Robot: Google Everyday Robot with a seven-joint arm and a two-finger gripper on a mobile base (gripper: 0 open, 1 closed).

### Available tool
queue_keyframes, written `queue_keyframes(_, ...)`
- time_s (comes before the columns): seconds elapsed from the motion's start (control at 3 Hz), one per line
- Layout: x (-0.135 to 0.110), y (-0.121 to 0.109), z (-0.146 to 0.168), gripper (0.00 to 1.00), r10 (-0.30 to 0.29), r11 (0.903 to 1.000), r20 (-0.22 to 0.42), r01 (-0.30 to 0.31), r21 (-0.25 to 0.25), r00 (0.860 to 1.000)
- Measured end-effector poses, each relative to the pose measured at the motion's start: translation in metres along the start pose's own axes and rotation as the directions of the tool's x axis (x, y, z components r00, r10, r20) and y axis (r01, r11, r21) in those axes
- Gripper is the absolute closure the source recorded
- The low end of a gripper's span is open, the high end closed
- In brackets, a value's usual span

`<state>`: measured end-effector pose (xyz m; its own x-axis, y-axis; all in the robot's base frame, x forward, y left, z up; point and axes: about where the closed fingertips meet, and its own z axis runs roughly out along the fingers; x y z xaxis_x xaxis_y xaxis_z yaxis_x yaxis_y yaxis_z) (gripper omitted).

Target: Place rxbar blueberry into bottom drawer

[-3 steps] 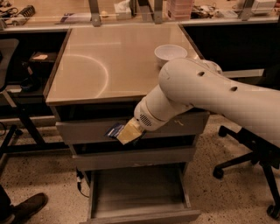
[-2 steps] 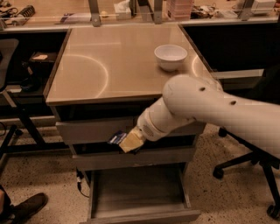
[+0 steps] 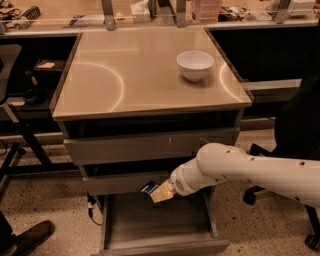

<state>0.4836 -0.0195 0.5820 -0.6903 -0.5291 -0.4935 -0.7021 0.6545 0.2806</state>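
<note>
Your gripper (image 3: 159,192), below the table (image 3: 125,85) front edge, clamps the bar (image 3: 148,188) over the open drawer (image 3: 160,225); bowl (image 3: 195,64) near middle of right edge.

A speckled pale floor (image 3: 45,195) runs from 8 o'clock to 4 o'clock. At centre stands a grey cabinet (image 3: 150,145) with a tan top that catches curved arcs of overhead light. A long bench (image 3: 60,15) crosses 12 o'clock, cluttered, with metal posts (image 3: 107,7) rising from it. Dark desks flank the cabinet; black legs (image 3: 27,145) slant down at 9 o'clock. A dark chair (image 3: 300,120) fills 3 o'clock. A brown shoe (image 3: 32,235) lies at 8 o'clock. The gripper (image 3: 161,192) hangs at 6 o'clock, before the cabinet.
</note>
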Motion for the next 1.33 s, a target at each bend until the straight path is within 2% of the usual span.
queue_keyframes(0.33, 0.000, 0.000, 0.000, 1.00, 0.000, 1.0000, 0.000, 0.000, 0.000, 1.000)
queue_keyframes(0.67, 0.022, -0.019, 0.029, 1.00, 0.051, 0.9986, 0.002, -0.051, -0.013, 0.999)
queue_keyframes(1.0, 0.050, -0.053, 0.067, 1.00, 0.127, 0.9918, 0.035, -0.126, -0.017, 0.991)
queue_keyframes(1.33, 0.077, -0.073, 0.106, 1.00, 0.203, 0.9788, 0.026, -0.203, -0.028, 0.979)
